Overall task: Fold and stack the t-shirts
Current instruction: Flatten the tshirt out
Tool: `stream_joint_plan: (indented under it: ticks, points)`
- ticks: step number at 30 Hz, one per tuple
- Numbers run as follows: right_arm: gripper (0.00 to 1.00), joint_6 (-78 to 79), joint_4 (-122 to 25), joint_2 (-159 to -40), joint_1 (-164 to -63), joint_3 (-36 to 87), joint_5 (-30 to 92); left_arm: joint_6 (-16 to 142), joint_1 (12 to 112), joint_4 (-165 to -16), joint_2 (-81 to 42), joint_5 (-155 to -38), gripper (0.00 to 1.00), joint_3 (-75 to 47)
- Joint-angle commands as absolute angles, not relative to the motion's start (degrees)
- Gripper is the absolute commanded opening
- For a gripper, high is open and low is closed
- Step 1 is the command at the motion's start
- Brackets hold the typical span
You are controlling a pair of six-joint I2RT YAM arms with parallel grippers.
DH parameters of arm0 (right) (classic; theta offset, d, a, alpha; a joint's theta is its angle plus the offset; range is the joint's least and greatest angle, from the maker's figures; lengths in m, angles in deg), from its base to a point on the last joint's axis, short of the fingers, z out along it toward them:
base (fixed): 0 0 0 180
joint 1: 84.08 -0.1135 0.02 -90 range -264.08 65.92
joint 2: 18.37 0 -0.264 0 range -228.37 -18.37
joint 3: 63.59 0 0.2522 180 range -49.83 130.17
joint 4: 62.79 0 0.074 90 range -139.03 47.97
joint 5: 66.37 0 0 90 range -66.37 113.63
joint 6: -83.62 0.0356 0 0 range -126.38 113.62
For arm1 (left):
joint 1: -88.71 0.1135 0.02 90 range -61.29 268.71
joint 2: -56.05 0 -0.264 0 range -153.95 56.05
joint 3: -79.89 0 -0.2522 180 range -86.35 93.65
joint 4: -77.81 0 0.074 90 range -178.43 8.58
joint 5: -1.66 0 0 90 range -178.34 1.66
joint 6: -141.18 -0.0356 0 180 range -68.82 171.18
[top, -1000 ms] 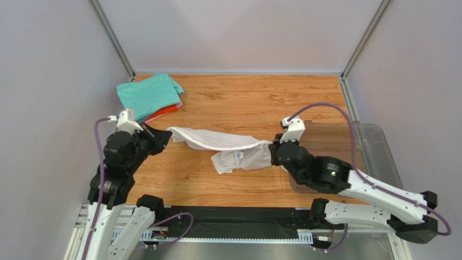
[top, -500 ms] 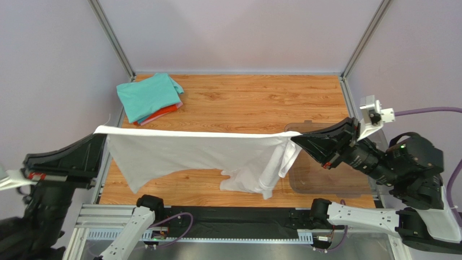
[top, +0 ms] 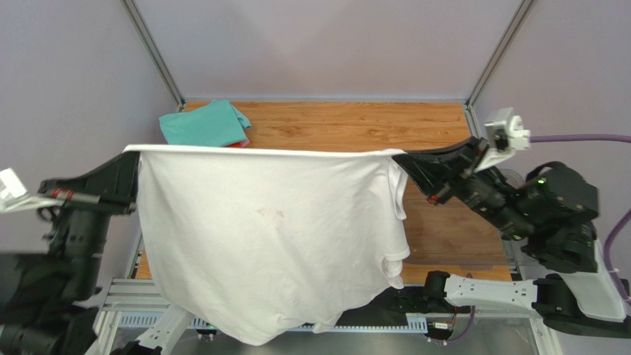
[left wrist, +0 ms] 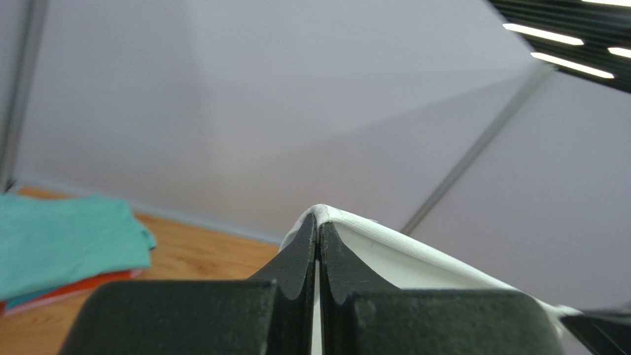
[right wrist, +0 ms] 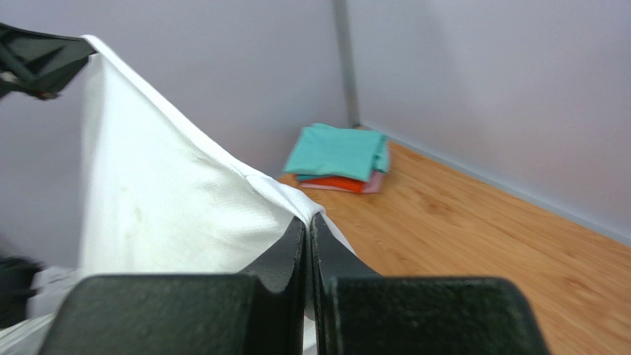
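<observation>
**Top external view.**
- Plain white short-sleeved cloth t-shirt (top: 266,244): held aloft over the near half of the wooden desk (top: 348,126). Its top edge is stretched taut between the left fingers (top: 132,166) and the right fingers (top: 406,161), and the body hangs like a curtain past the near edge.
- Both pairs of fingers are pressed together, each pinching one upper corner.
- Folded teal t-shirt (top: 204,126): lies at the far left corner of the desk.
- Clear plastic bin (top: 459,248): at the right edge, mostly hidden behind the right arm.
- The hanging cloth hides the middle of the desk. Which hem is being held cannot be told.

**Left wrist view.**
- The left fingers (left wrist: 312,240) are shut on a white fold of the t-shirt (left wrist: 400,255).
- The teal t-shirt (left wrist: 67,240) lies on an orange-red t-shirt (left wrist: 74,288). Both are cut off at the left.

**Right wrist view.**
- The right fingers (right wrist: 300,237) nip the white t-shirt (right wrist: 170,207).
- The stack at the far corner shows the teal t-shirt (right wrist: 337,151), the orange-red t-shirt (right wrist: 341,183) and a pink t-shirt (right wrist: 374,185).

**Handling (judged).** The white t-shirt looks light, limp and not fragile. It will sag and crease wherever it is unsupported. It is best held at two corners of one edge and kept taut.
</observation>
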State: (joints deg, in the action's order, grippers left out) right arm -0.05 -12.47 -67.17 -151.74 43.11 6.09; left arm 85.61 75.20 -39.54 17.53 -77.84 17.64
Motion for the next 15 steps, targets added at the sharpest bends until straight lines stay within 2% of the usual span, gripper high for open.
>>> stream_joint_plan:
  ticks: [1,5,7,11,12,13,14,15]
  points:
    - [0.0,-9.37,-17.82,-75.91,-148.09,38.59,-11.79,86.5,75.18,-34.2,7.73,-56.9,0.0,9.74]
    - [0.04,-3.14,-21.94,-84.71,-126.6,33.41,11.98,88.87,75.53,-39.1,-2.62,-47.14,0.0,-0.72]
    - [0.06,-4.78,-27.81,-91.03,-124.0,29.01,19.92,90.63,78.24,-41.04,-7.03,-47.9,0.0,-5.56]
    - [0.1,-10.24,-32.06,-105.0,-122.93,28.47,22.84,93.18,85.1,-44.04,-21.94,-57.92,0.01,-10.67]
    - [0.11,-10.51,-32.07,-111.04,-122.85,29.52,22.49,94.84,86.85,-43.78,-24.52,-60.28,0.22,-10.76]
    - [0.18,-10.43,-31.8,-113.97,-122.76,32.14,21.71,94.95,87.56,-43.69,-26.8,-61.7,0.42,-10.5]
    - [0.28,-10.25,-31.37,-116.78,-122.67,33.65,20.22,94.77,88.36,-43.43,-30.48,-63.02,0.89,-9.8]
    - [0.41,-9.73,-29.1,-121.51,-122.49,35.32,19.6,94.51,88.36,-42.99,-31.91,-63.99,0.99,-9.36]
